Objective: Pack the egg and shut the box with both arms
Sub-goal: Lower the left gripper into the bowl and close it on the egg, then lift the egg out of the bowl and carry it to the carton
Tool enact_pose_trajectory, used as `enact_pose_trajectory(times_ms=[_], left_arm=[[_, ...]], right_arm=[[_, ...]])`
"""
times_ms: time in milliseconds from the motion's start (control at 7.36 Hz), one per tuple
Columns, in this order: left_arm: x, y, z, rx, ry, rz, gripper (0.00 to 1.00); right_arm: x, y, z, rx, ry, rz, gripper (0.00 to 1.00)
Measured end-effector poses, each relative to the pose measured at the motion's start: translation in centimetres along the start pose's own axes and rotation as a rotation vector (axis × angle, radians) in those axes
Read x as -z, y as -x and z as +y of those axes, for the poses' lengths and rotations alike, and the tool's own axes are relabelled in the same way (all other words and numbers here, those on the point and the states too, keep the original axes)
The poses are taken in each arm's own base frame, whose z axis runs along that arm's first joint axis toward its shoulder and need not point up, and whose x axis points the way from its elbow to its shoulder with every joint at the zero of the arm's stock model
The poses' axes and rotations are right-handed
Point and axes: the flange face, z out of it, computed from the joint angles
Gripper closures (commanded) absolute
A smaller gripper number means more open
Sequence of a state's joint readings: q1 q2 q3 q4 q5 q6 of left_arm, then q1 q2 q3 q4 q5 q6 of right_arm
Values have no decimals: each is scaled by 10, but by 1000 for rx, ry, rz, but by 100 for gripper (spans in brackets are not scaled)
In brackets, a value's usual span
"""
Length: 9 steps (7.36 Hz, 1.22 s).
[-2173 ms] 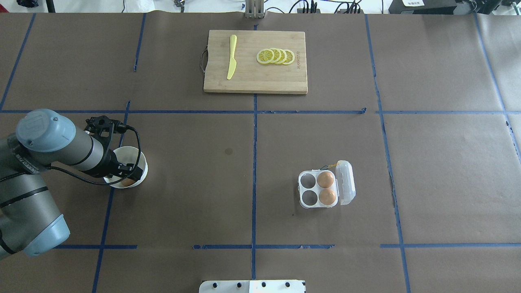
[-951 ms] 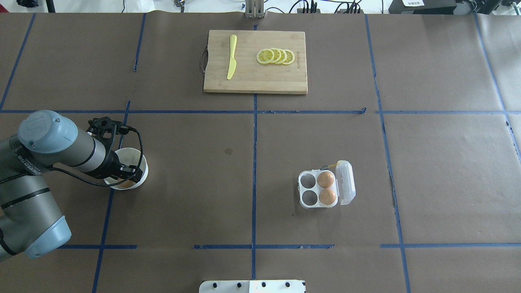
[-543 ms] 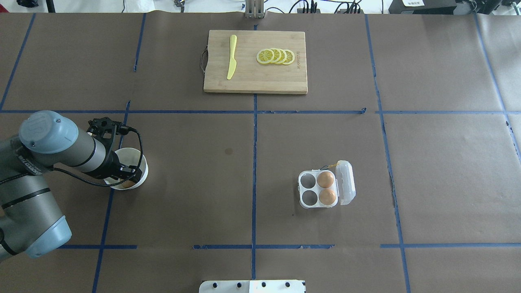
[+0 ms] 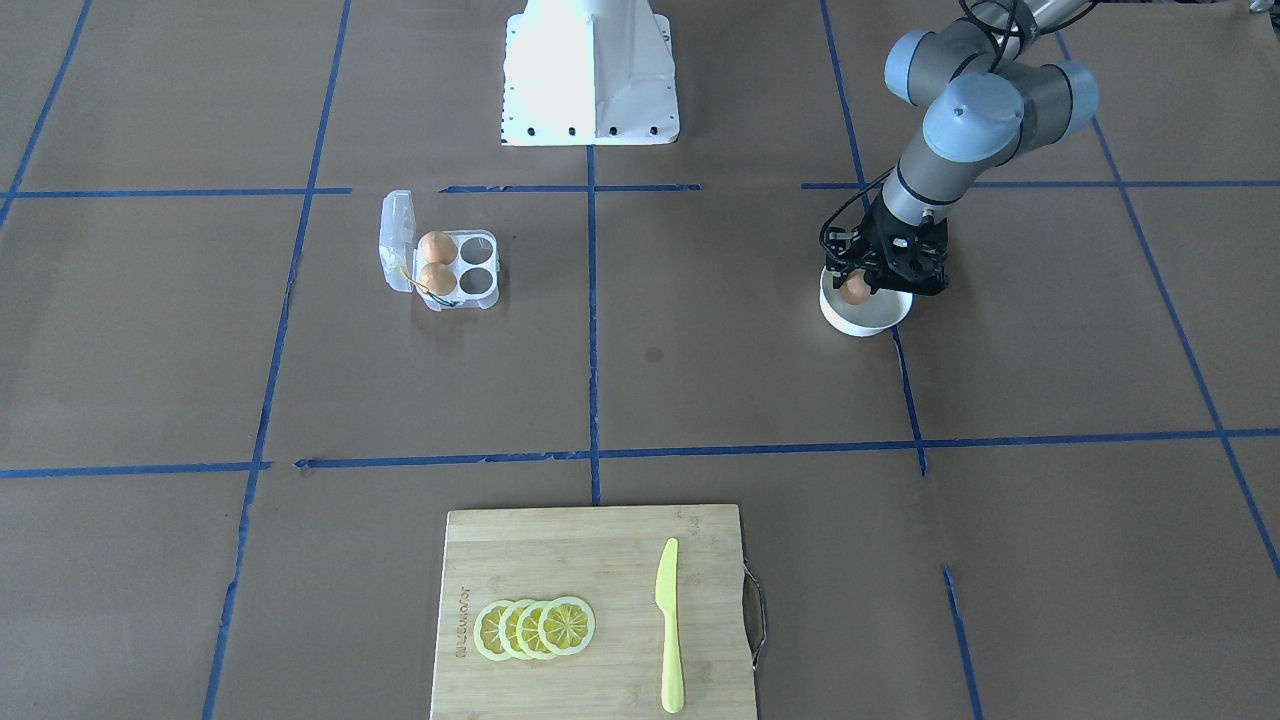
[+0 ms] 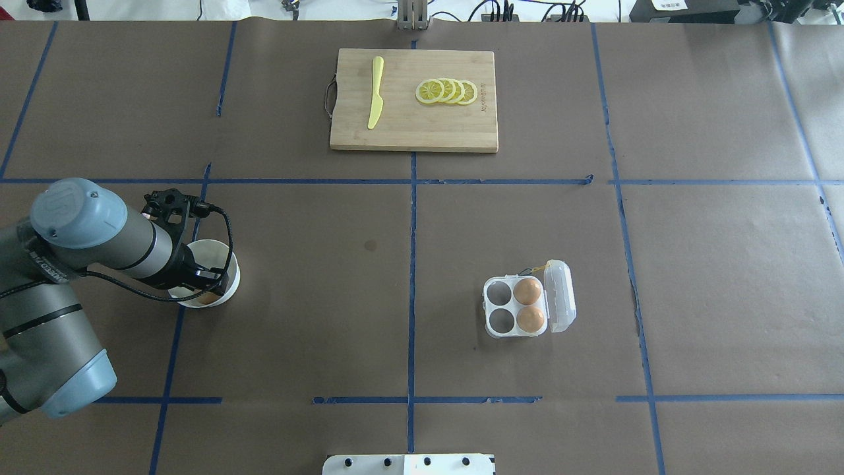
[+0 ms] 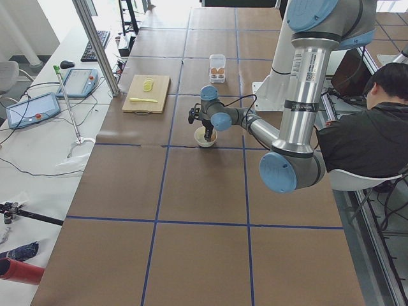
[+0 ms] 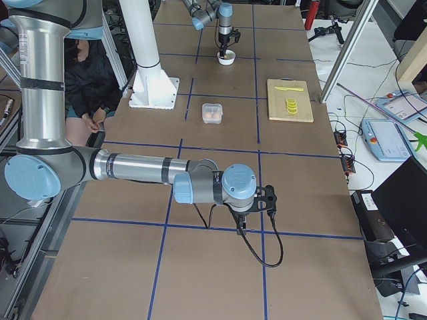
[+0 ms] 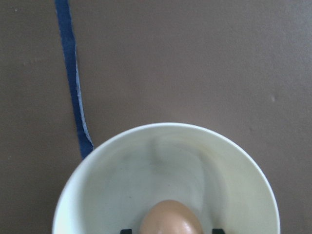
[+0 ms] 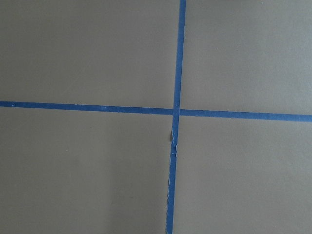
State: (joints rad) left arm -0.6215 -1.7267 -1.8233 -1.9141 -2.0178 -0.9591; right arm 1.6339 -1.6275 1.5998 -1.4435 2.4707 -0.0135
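1. Two arms serve this bench (image 5: 297, 330), with the white base (image 5: 409, 464) at its near edge. The left arm (image 5: 99, 231) bends in over the left half. The right arm (image 7: 140, 169) I see only on the side camera at the right end.
2. Next out, right of the centre tape, the box (image 5: 489, 307) lies with its lid (image 5: 562, 295) open to the right and a yellow cord (image 5: 537, 268) at its far corner. Of its four cells, the two on the right hold the front egg (image 5: 531, 318) and the rear egg (image 5: 527, 291).
3. A little farther, well apart on the left half, stands the bowl (image 8: 97, 165). The egg (image 8: 170, 218) lies inside it, on the side nearest the base. The left gripper (image 4: 862, 278) reaches down into the bowl. On the wrist camera its fingertips (image 8: 125, 231) stand either side of the egg with a strip of bowl showing between each tip and the shell, so the jaws are apart.
4. About level with the cross tape, the right gripper (image 7: 270, 203) points down over a tape crossing (image 9: 176, 111). I cannot tell whether it is apart or together.
5. Farthest, the board (image 5: 409, 125) carries a yellow knife (image 5: 376, 92) and lemon slices (image 5: 446, 91), apart from each other.
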Motion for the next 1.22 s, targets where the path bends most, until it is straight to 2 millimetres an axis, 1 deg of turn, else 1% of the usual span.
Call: enact_pose_trajectory(times_ms=[136,272,543,679,951,1086,1222], left_arm=[[4,0,0,1,-5,3,97],[8,2,-1,2,-12,5,100],[19,2,0,2,-24,14,100],[31,4,2,3,-37,21,100],[72,9,7,6,-87,50,100],[90,2,3,9,-118,75,100],[106,-27,-11,13,-153,125,100]], right_arm=[[0,0,0,-1,0,0,0],[0,0,0,-2,0,0,0],[0,0,-1,-1,-1,0,0],[1,0,-1,0,-1,0,0],[1,1,-1,1,-2,-3,0],[1,1,-1,1,-2,-5,0],[1,2,-1,1,-2,-6,0]])
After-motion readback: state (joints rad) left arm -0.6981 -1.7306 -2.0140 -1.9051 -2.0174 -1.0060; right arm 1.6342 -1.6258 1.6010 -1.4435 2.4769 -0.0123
